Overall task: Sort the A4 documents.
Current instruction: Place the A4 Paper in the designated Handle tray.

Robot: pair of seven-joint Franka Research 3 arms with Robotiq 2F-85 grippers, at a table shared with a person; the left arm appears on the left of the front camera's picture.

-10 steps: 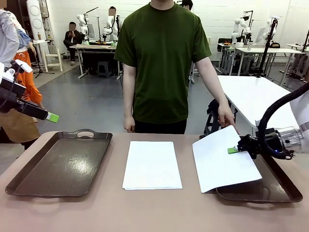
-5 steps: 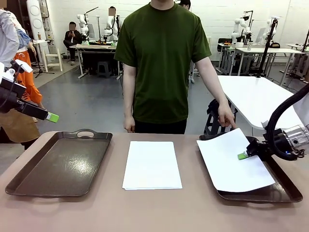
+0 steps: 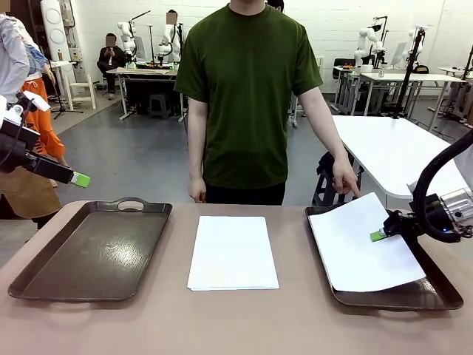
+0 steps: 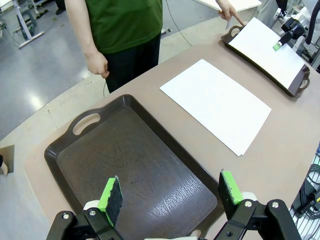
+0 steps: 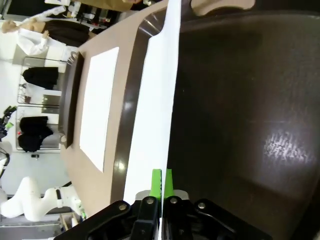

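Observation:
A stack of white A4 documents (image 3: 233,251) lies flat at the table's middle, also visible in the left wrist view (image 4: 215,102). My right gripper (image 3: 378,235) is shut on the edge of a single A4 sheet (image 3: 362,244), which hangs tilted over the right dark brown tray (image 3: 440,288). In the right wrist view the fingers (image 5: 161,182) pinch that sheet (image 5: 157,110) edge-on above the tray (image 5: 240,115). My left gripper (image 3: 81,179) is open and holds nothing, raised above and left of the left tray (image 3: 89,251). Its pads (image 4: 170,192) hang well above the table.
A person in a green shirt stands at the far side. One of their hands (image 3: 346,181) points a finger at the far corner of the held sheet. A white table (image 3: 392,148) stands behind at the right. Bare brown tabletop lies between the trays and the stack.
My right gripper has moved to the right with the sheet, which now hangs fully over the right tray. The left arm has not moved.

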